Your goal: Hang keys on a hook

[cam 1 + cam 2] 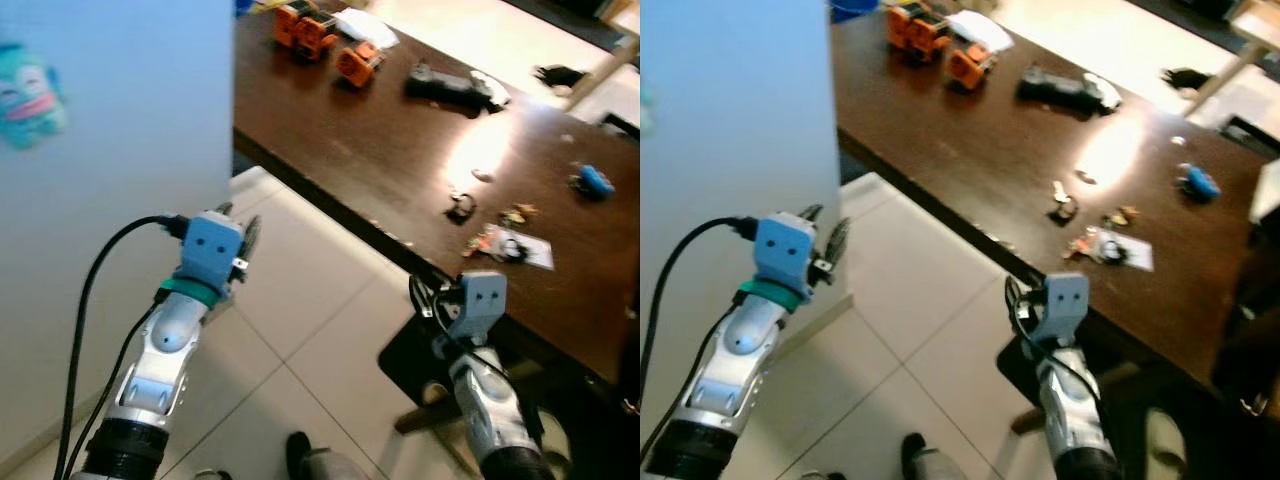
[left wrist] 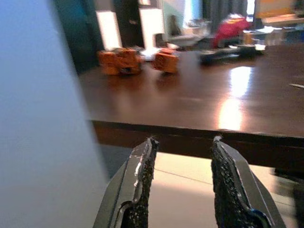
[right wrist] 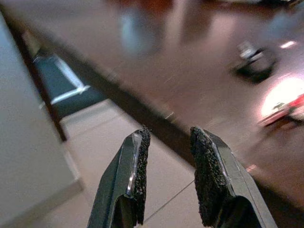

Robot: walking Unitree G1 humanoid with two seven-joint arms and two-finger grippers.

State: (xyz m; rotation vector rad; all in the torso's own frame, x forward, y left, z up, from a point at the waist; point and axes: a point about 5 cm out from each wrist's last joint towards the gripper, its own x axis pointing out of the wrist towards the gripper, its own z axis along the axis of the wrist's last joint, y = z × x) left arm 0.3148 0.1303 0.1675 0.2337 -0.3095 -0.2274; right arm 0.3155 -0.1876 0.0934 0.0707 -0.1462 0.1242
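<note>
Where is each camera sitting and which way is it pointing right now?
Eye views: on the head, looking down at the dark wooden table, keys, both arms.
Left wrist view: along the open left gripper toward the table edge and orange blocks.
Right wrist view: along the open right gripper at the tabletop.
All views share the table.

We are seeing orange blocks (image 1: 318,35) and a black tool (image 1: 448,86) lying near each other on a dark wooden table (image 1: 340,140), a blue item (image 1: 597,180) sitting near its far side.
</note>
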